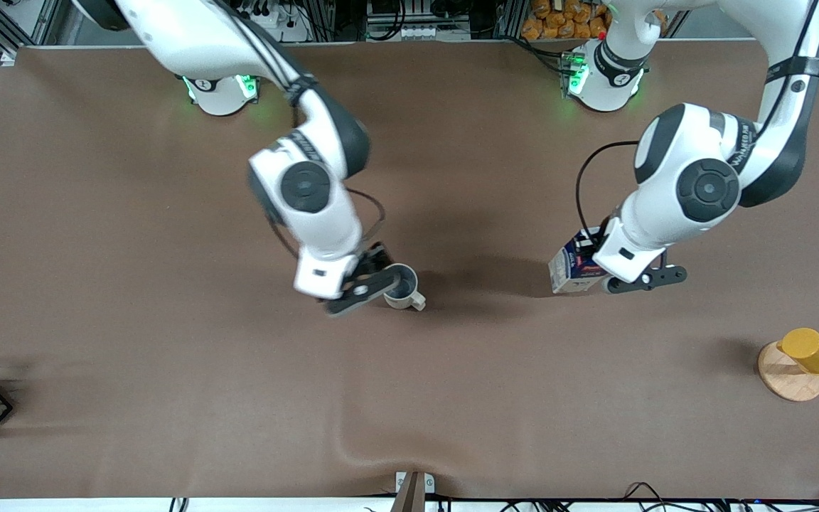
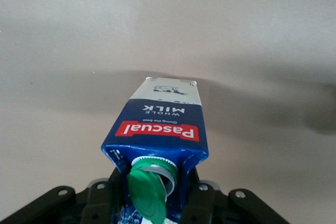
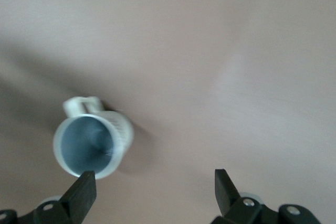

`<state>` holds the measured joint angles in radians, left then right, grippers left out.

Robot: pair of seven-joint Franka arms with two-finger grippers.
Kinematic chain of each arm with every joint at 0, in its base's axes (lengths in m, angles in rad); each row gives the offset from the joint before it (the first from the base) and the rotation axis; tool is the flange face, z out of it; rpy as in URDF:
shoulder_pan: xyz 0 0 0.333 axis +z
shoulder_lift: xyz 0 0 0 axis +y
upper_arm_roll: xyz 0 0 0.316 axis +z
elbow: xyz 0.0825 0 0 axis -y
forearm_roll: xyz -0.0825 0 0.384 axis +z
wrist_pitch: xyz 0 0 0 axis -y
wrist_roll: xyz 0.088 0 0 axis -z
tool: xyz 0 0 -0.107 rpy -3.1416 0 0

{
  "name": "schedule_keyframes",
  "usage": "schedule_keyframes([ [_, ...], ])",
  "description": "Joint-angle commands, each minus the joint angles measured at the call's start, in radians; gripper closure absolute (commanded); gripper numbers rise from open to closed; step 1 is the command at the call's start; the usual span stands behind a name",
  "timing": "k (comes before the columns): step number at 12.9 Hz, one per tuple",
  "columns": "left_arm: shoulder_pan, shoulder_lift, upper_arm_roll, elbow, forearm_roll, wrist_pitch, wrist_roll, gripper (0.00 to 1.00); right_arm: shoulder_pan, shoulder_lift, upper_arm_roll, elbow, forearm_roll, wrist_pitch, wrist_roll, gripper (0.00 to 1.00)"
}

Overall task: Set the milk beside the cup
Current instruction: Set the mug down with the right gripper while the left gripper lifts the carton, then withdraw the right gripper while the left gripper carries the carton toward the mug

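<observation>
My left hand [image 2: 157, 203] clamped on milk [image 1: 571, 269], carton held up off worktop [image 1: 168, 370]. Right hand [image 3: 155, 184] spread wide, empty, fingers well above cup [image 1: 402, 286] rim.

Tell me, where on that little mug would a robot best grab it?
Probably by the rim wall, coming straight down from above. The mug stands upright with its mouth open, and its loop handle juts out to the right in the front view, so one finger inside and one outside, away from the handle, looks simplest.
</observation>
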<state>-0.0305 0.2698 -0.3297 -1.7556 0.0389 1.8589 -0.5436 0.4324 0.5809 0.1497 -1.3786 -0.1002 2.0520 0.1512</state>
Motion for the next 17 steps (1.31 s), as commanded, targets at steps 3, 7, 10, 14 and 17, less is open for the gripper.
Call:
schedule_keyframes([
  [3, -0.029, 0.011, -0.069, 0.051, -0.030, -0.050, -0.119, 0.53, -0.228, -0.215, 0.024, -0.203, -0.012, -0.050, 0.010, 0.00],
  [7, -0.115, 0.042, -0.068, 0.091, -0.094, -0.050, -0.173, 0.53, -0.314, -0.349, 0.022, -0.243, -0.007, -0.245, -0.002, 0.00],
  [10, -0.176, 0.081, -0.068, 0.102, -0.094, -0.049, -0.216, 0.53, -0.382, -0.398, -0.051, -0.246, 0.093, -0.325, -0.158, 0.00],
  [14, -0.304, 0.190, -0.062, 0.230, -0.083, -0.049, -0.301, 0.52, -0.383, -0.492, -0.188, -0.342, 0.126, -0.340, -0.277, 0.00],
  [17, -0.359, 0.250, -0.058, 0.291, -0.077, -0.049, -0.322, 0.52, -0.429, -0.570, -0.214, -0.392, 0.126, -0.363, -0.314, 0.00],
])
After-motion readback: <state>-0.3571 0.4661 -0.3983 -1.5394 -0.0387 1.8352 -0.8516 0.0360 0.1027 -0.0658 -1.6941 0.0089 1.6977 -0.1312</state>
